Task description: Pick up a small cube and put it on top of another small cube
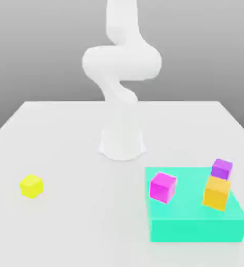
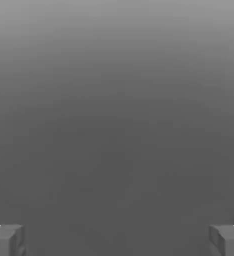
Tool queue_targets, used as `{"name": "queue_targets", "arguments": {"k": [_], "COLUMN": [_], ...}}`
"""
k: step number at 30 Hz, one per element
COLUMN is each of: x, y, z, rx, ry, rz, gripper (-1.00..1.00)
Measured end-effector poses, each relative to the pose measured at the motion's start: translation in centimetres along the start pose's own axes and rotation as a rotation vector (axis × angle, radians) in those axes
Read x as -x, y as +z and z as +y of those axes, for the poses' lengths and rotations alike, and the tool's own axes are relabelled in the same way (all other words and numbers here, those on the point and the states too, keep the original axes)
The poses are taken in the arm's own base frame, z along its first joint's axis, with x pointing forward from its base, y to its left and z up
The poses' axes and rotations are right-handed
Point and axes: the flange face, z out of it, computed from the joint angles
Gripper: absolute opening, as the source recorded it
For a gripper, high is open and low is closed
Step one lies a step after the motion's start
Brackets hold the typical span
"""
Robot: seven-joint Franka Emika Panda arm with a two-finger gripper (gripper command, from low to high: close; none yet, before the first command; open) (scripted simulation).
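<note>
Cubes, block and arm on a pale table [image 1: 82, 224]. In the exterior view, the yellow cube [image 1: 32, 186], the object of the task, rests directly on the table toward the exterior view's left, well apart from the other cubes. It is bright and plain-faced, with its top and two side faces visible, a vertical edge turned toward the camera.

Toward the exterior view's right lies a low, flat-topped green block [image 1: 197, 230], broader than it is high. The magenta cube [image 1: 162, 188] rests on its top, near the side facing the yellow cube, and is turned at an angle to the block's edges. Near the opposite side of the block stands the orange cube [image 1: 216, 193]; the purple cube [image 1: 221, 169] appears just behind it, partly covered by it. Whether these two touch cannot be told from this angle.

The white arm [image 1: 122, 62] rises from its base [image 1: 122, 143], which stands on the table farther from the camera than the cubes, and passes out of the exterior view at the top.

In the hand view, the gripper [image 2: 117, 240] is open wide. Its two grey fingers [image 2: 6, 240] stand far apart, with nothing held between them, against smoothly shaded grey.
</note>
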Motion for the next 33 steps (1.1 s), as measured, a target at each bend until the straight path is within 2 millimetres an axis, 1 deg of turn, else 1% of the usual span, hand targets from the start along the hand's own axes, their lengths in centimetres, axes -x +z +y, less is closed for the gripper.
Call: {"name": "queue_targets", "arguments": {"k": [3, 6, 10, 13, 16, 19, 21, 24, 25, 27, 31, 32, 33], "x": [-1.9, -3.3, -4.3, -4.3, -3.3, -1.5, 0.1, 3.0, 3.8, 5.1, 6.8, 7.2, 7.2], "y": [6.4, 11.9, 17.9, 21.5, 24.2, 26.1, 26.9, 27.1, 27.3, 28.9, 31.6, 32.3, 32.3], "z": [3.8, 8.6, 16.2, 22.5, 29.0, 35.4, 39.5, 46.0, 47.6, 48.1, 50.0, 50.5, 50.5], "rx": [0.111, 0.213, 0.345, 0.439, 0.532, 0.623, 0.683, 0.773, 0.792, 0.805, 0.81, 0.811, 0.811], "ry": [0.21, 0.415, 0.694, 0.905, 1.119, 1.333, 1.476, 1.717, 1.771, 1.776, 1.78, 1.78, 1.78], "rz": [0.002, 0.011, 0.036, 0.062, 0.094, 0.131, 0.158, 0.216, 0.231, 0.225, 0.226, 0.226, 0.226], "gripper": [0.0, 0.0, 0.0, 0.0, 0.0, 0.0, 0.0, 0.0, 0.0, 0.0, 0.0, -1.0, -1.0]}}
